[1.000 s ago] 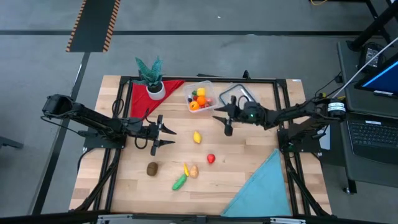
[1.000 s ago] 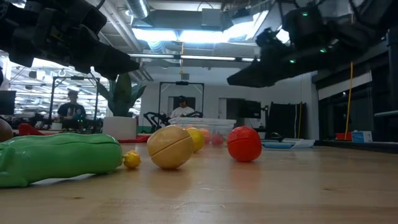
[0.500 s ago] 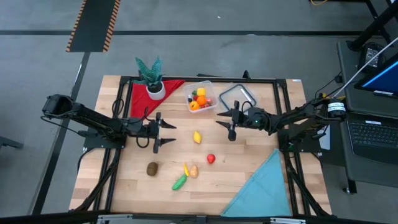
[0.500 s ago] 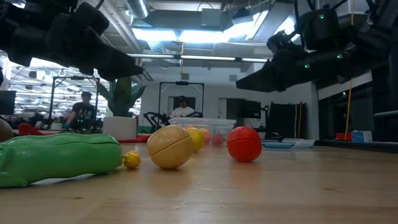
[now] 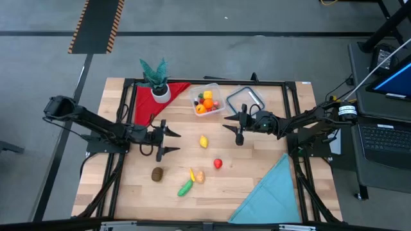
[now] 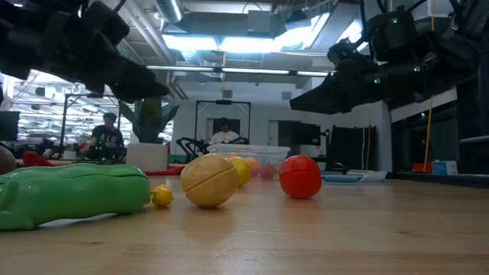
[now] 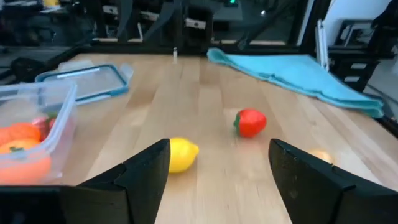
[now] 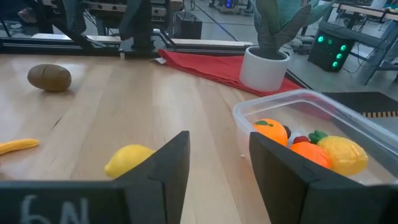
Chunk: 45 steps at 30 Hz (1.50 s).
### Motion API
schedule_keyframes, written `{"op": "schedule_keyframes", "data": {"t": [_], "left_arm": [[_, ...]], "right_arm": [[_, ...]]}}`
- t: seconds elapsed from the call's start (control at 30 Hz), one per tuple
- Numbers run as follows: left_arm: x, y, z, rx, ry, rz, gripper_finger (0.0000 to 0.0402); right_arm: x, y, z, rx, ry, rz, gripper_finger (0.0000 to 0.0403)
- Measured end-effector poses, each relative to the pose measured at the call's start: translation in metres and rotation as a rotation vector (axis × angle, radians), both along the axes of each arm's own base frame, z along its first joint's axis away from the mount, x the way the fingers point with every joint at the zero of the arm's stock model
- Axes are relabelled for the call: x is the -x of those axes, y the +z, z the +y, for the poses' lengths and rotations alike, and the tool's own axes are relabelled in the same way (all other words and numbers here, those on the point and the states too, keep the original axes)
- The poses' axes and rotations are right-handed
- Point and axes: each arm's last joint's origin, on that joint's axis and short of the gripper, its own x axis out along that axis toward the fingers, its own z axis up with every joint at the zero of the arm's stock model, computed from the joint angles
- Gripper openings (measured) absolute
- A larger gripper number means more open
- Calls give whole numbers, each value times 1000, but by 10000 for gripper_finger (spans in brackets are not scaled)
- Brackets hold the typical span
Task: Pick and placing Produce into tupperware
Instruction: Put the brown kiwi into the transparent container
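The tupperware (image 5: 207, 101) stands at the far middle of the table with several produce pieces inside. Loose produce lies on the wood: a lemon (image 5: 203, 141), a red piece (image 5: 218, 163), a brown piece (image 5: 157, 173), a yellow, a tan (image 5: 200, 176) and a green piece (image 5: 185, 187). My left gripper (image 5: 178, 142) hovers open, left of the lemon, pointing at it (image 7: 182, 155). My right gripper (image 5: 230, 130) hovers open, right of the lemon (image 8: 129, 160) and just near of the tupperware (image 8: 311, 134). Both are empty.
A clear lid with a blue rim (image 5: 244, 99) lies right of the tupperware. A potted plant (image 5: 156, 80) stands on a red cloth (image 5: 149, 101) at the far left. A teal cloth (image 5: 270, 191) covers the near right corner. People show in the room beyond.
My left gripper has opened wider while staying in place. My right gripper has drawn back a little toward the table's right edge and sunk slightly, its fingers unchanged. The produce has not moved.
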Motion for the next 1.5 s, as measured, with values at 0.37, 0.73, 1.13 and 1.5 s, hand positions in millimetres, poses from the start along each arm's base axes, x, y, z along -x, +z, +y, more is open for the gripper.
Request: {"op": "schedule_keyframes", "data": {"t": [0.37,0.73,1.13,1.5], "left_arm": [[7,33,-34,22,108,142,265],[33,64,-77,119,189,172,265],[66,54,-120,317,170,115,265],[54,51,-157,419,259,181,265]], "right_arm": [[0,0,1,-32,0,-4,168],[-1,0,7,-53,20,-9,168],[-1,0,8,-77,20,-13,168],[-2,-1,14,-98,39,-10,168]]}}
